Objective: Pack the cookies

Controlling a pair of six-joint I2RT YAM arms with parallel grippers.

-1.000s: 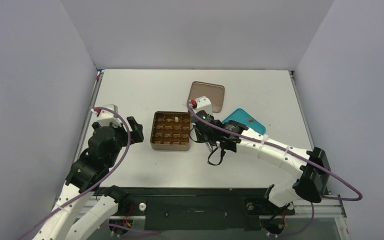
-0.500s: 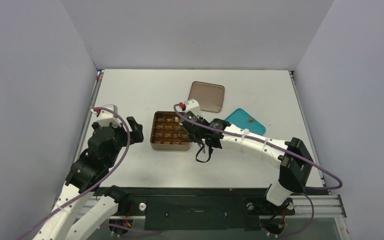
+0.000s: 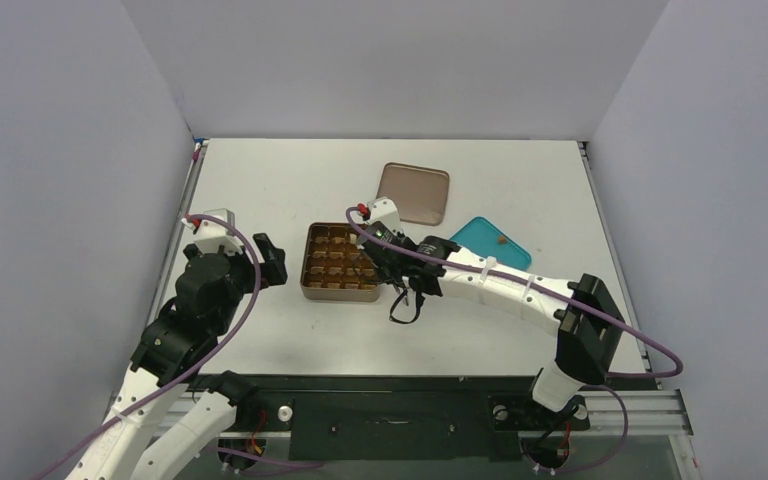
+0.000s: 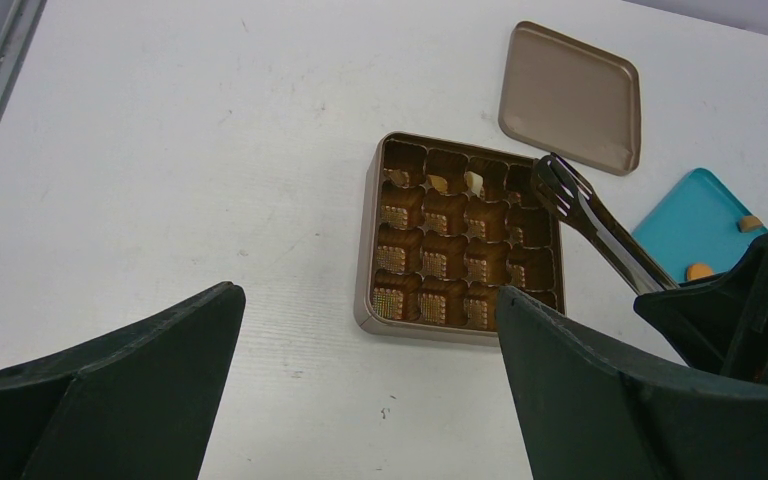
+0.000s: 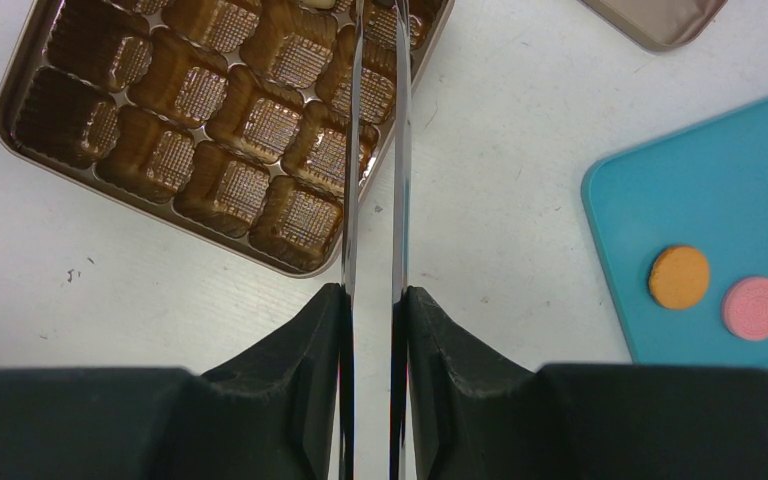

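Right arm carried the tongs from the plate side to over the tin.

Within the last second the right gripper [image 5: 372, 300], clamped on the tongs [image 4: 600, 230], had come a little lower over the tin [image 4: 430, 332]. The blades were pinched narrow and their tips hung over its far right cells. Whether a cookie sat between the tips could not be told. Two cream pieces [image 4: 438, 183] lay in the tin's far row. The orange cookie [image 5: 679, 276] and pink cookie [image 5: 755, 308] waited on the teal plate [image 5: 660, 190] right of the tin, so packing was judged unfinished. The left gripper [image 4: 365, 300] stood wide and empty, left of the tin.
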